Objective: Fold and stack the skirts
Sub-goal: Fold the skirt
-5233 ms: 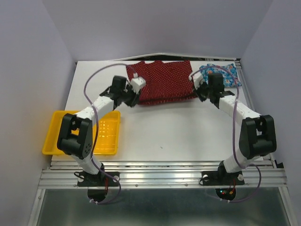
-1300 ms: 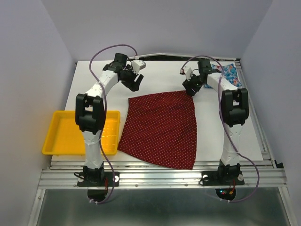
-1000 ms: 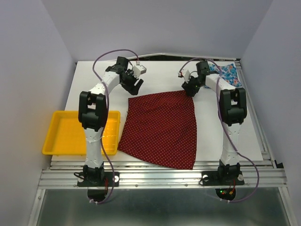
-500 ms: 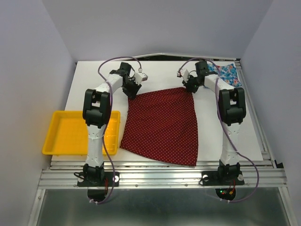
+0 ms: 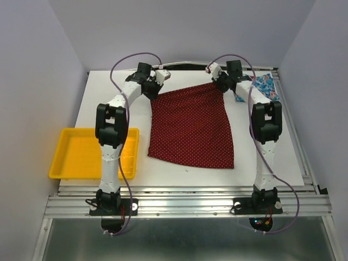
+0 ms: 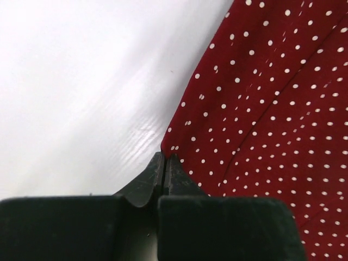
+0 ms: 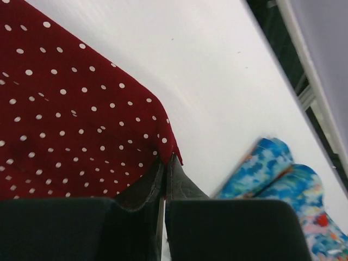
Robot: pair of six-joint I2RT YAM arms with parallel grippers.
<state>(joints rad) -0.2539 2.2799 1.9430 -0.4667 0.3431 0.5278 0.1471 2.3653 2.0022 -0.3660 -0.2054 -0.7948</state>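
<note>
The dark red dotted skirt (image 5: 190, 126) lies spread flat in the middle of the white table, reaching to the far side. My left gripper (image 5: 152, 93) is shut on its far left corner; in the left wrist view the pinched cloth (image 6: 261, 109) meets the closed gripper (image 6: 164, 157). My right gripper (image 5: 219, 84) is shut on its far right corner, seen in the right wrist view (image 7: 166, 159) with the red cloth (image 7: 70, 125). The blue floral skirt (image 5: 263, 86) lies bunched at the far right corner and shows in the right wrist view (image 7: 288, 185).
A yellow plastic tray (image 5: 73, 154) sits at the table's left near edge. Both arms stretch far over the table. Grey walls close in on the left, right and back. A metal rail runs along the near edge.
The red skirt was bunched at the back, then hung out toward the near edge. In the last second both grippers have pulled it back toward the far side.
</note>
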